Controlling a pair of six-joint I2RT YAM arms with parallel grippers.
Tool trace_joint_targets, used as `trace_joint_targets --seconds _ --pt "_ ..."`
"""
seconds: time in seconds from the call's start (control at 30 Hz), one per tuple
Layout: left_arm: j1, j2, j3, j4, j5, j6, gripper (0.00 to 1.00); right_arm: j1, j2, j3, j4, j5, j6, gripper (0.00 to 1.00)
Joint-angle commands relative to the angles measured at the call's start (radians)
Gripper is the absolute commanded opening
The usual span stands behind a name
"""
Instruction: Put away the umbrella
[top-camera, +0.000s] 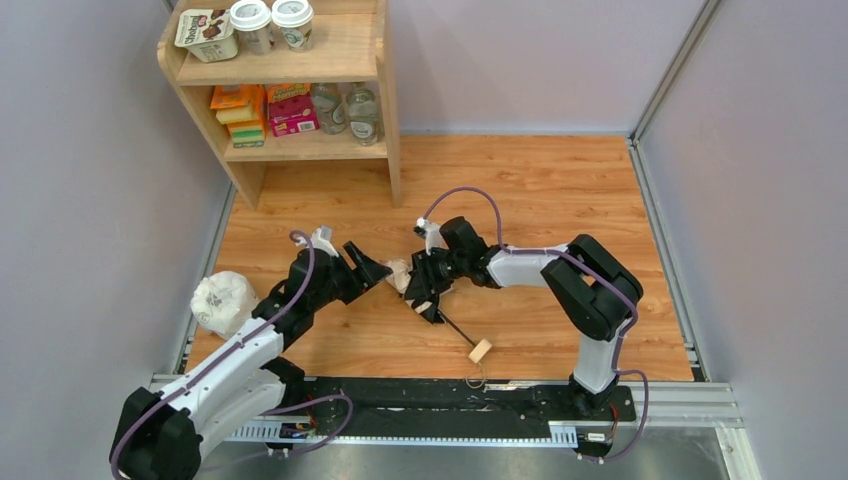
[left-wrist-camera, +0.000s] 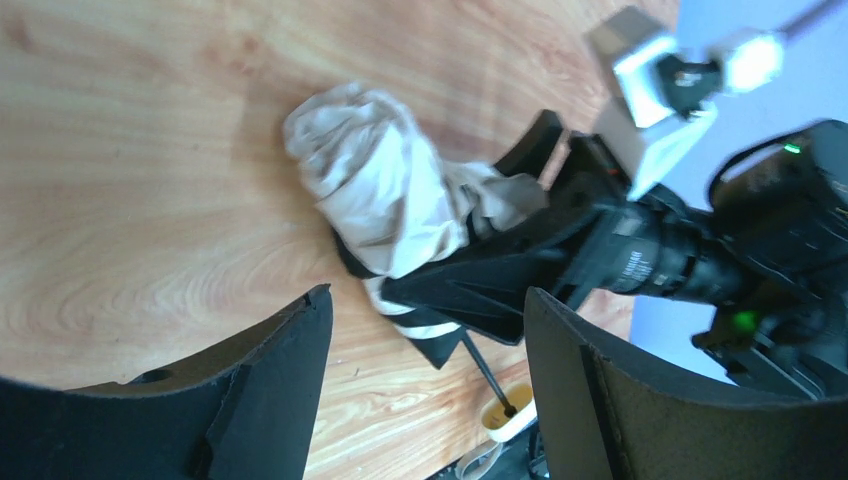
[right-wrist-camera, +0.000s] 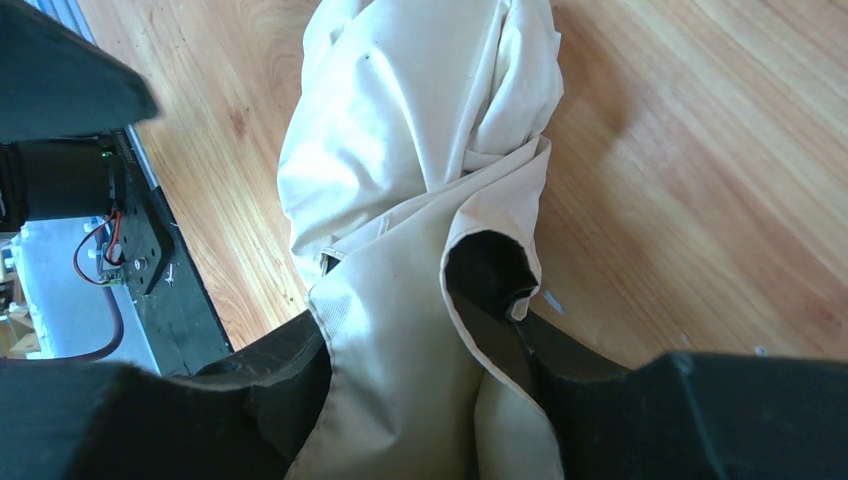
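Finds pale beige fabric umbrella (top-camera: 401, 273) (left-wrist-camera: 380, 200) (right-wrist-camera: 420, 190) lying crumpled mid-way across the wood-grain table (top-camera: 560, 190). Notes right gripper (top-camera: 425, 290) (right-wrist-camera: 420, 385) clamped on the canopy folds, fabric filling the gap between its black fingers (right-wrist-camera: 270, 385). Notes left gripper (top-camera: 372, 268) (left-wrist-camera: 425, 400) with jaws spread wide, nothing between them, tips just beside the canopy's free end. Sees thin black shaft (top-camera: 455, 328) running toward the near edge, ending in small light wooden block handle (top-camera: 481, 350) resting on the table. Records white lumpy plastic bag (top-camera: 223, 300) at left edge, well apart.

The umbrella (right-wrist-camera: 420, 130) was pale beige; the tabletop (top-camera: 560, 190) showed orange-brown wood grain; the lumpy bag (top-camera: 222, 300) was white.
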Motion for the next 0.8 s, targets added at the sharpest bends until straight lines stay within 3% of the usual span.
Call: trace_joint_targets --seconds 0.0,0.37,0.53,0.63,0.77 --pt "0.021 0.025 -0.099 0.205 0.069 -0.213 0.76 0.000 -0.073 -0.035 0.074 0.065 0.025 0.00" --pt "0.021 0.264 -0.092 0.523 0.117 -0.290 0.77 0.007 -0.118 0.005 0.018 0.072 0.001 0.00" --pt "0.022 0.332 -0.014 0.356 0.094 -0.309 0.77 0.009 -0.116 0.014 0.013 0.066 -0.001 0.00" --pt "0.021 0.388 0.054 0.154 0.049 -0.306 0.78 0.010 -0.093 0.017 0.013 0.074 -0.006 0.00" --pt "0.019 0.444 0.070 0.231 0.066 -0.288 0.78 0.010 -0.075 0.005 0.036 0.062 0.005 0.00"
